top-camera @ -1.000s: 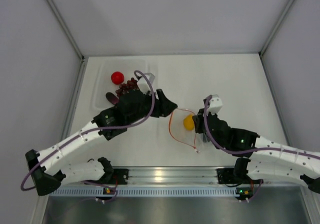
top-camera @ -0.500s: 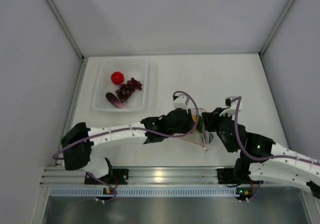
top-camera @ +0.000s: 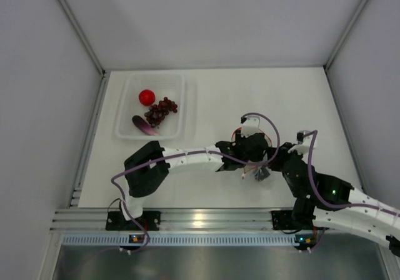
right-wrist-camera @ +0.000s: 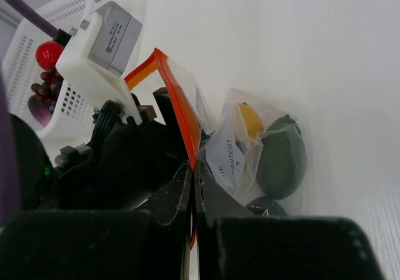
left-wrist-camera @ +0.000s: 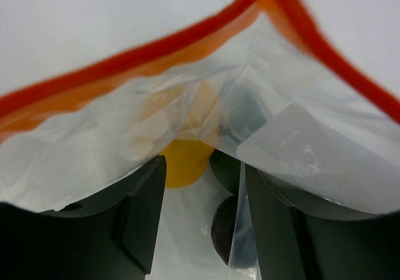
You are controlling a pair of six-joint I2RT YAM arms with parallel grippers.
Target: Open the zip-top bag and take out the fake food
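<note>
The zip-top bag [right-wrist-camera: 234, 145] lies clear and crinkly with its red-orange zipper strip [right-wrist-camera: 178, 99] pulled up. My right gripper [right-wrist-camera: 192, 162] is shut on that strip. My left gripper [left-wrist-camera: 203, 167] stands open inside the bag's mouth, under the strip [left-wrist-camera: 125, 64]. Just ahead of its fingers [left-wrist-camera: 140, 217] are a yellow lemon [left-wrist-camera: 184, 161] and a dark green piece [left-wrist-camera: 225, 167]; neither is clamped. Through the plastic I see the lemon [right-wrist-camera: 250, 120], the green oval [right-wrist-camera: 281, 158] and a white label [right-wrist-camera: 225, 156]. From above, both grippers meet over the bag [top-camera: 260, 172].
A white slotted basket at the back left holds a red tomato [top-camera: 147, 97], dark grapes [top-camera: 160, 110] and a purple eggplant [top-camera: 142, 125]. Grey walls close the table on three sides. The arms' bases and a metal rail [top-camera: 206, 217] line the near edge.
My left arm swung from the basket across to the bag, and its gripper went into the bag's mouth. My right arm drew right with the bag's strip still pinched.
</note>
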